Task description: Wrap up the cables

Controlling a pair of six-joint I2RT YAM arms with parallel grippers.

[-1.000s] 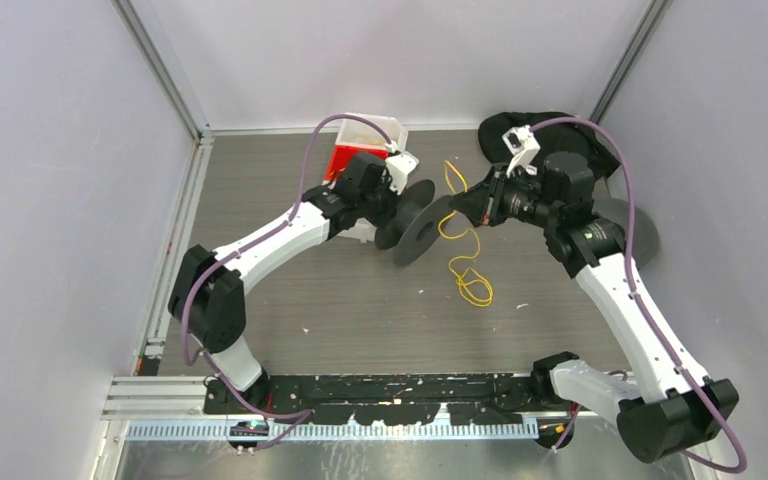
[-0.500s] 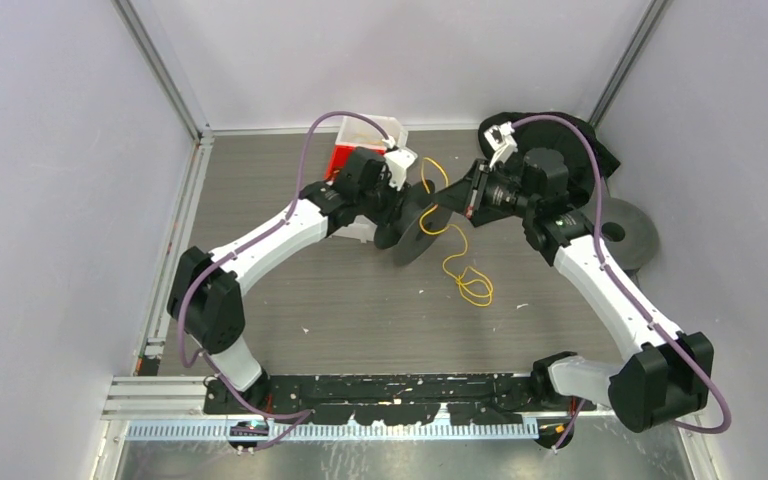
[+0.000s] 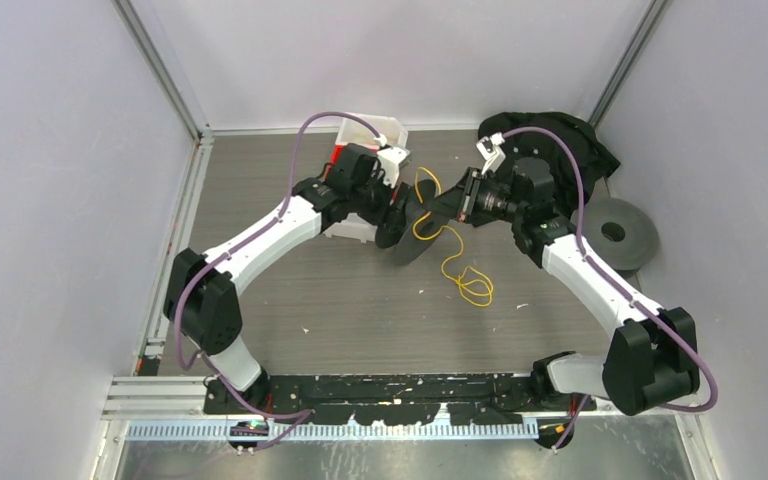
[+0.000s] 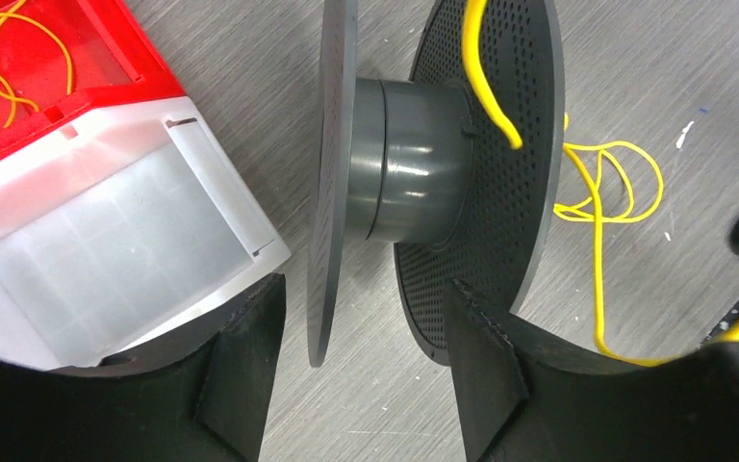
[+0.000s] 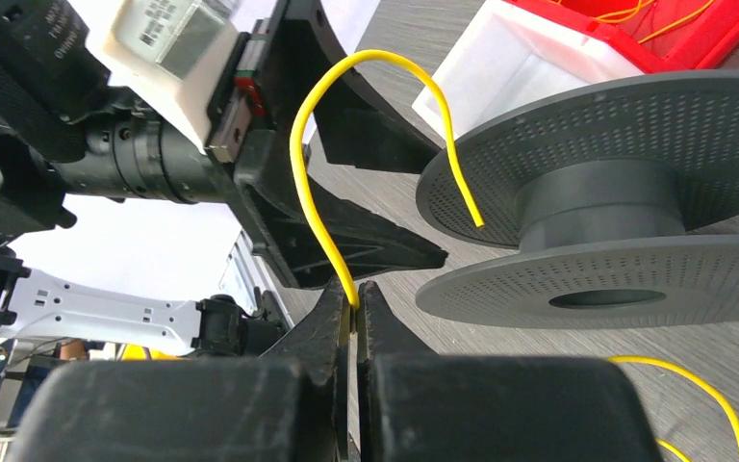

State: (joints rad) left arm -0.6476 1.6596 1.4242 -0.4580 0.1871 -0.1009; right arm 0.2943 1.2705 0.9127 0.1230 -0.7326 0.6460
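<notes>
The right gripper (image 5: 354,300) pinches the yellow cable (image 5: 300,183), arching its free end toward the spool (image 4: 414,173) for winding, while the left gripper (image 4: 364,298) stands spread astride that spool.

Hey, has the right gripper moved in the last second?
Yes. In the top view the right gripper, shut on the yellow cable, has shifted left. It is now farther from the flat spare spool by the right wall and closer to the red bin.

Pale lilac walls (image 3: 50,150) — grey wood-grain tabletop (image 3: 360,300), aluminium corner posts (image 3: 160,70).
</notes>
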